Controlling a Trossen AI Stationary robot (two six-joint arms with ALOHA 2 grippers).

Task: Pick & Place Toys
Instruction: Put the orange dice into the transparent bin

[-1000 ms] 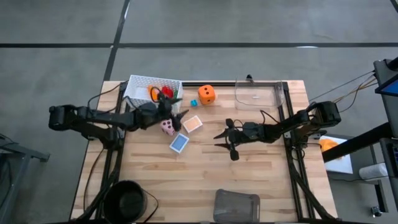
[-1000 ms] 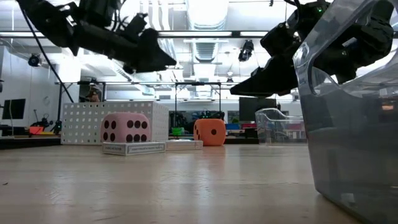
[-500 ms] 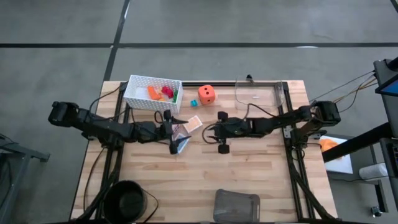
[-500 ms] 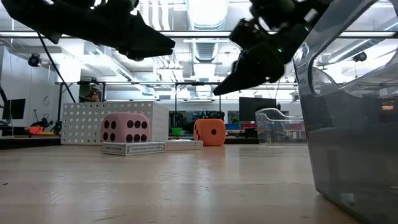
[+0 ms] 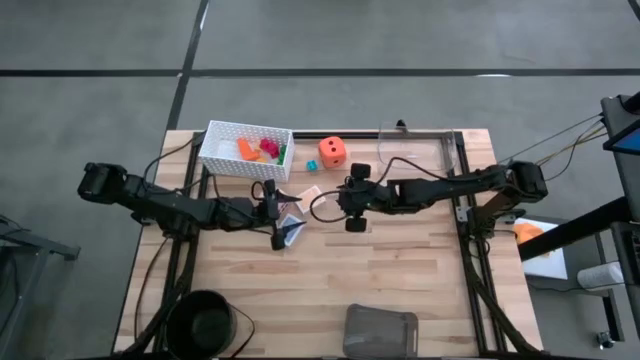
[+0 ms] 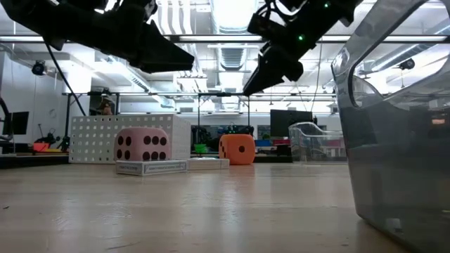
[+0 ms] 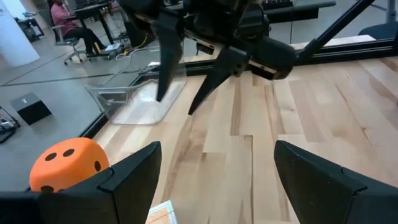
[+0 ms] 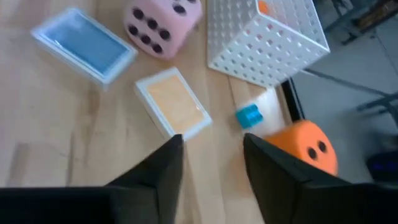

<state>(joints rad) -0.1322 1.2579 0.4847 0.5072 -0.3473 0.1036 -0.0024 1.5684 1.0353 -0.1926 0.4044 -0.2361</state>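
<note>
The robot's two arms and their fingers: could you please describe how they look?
Both arms are dark, slim and jointed, with black cables looping alongside. The left gripper and right gripper each carry two dark, wedge-shaped fingers. The low view shows small green lights on one arm.

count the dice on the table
2. The orange die sits right of the white basket; the pink die stands by the blue card, under the left arm from overhead.

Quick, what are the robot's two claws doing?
Left gripper: open, holding nothing.
Right gripper: open, holding nothing.
</note>
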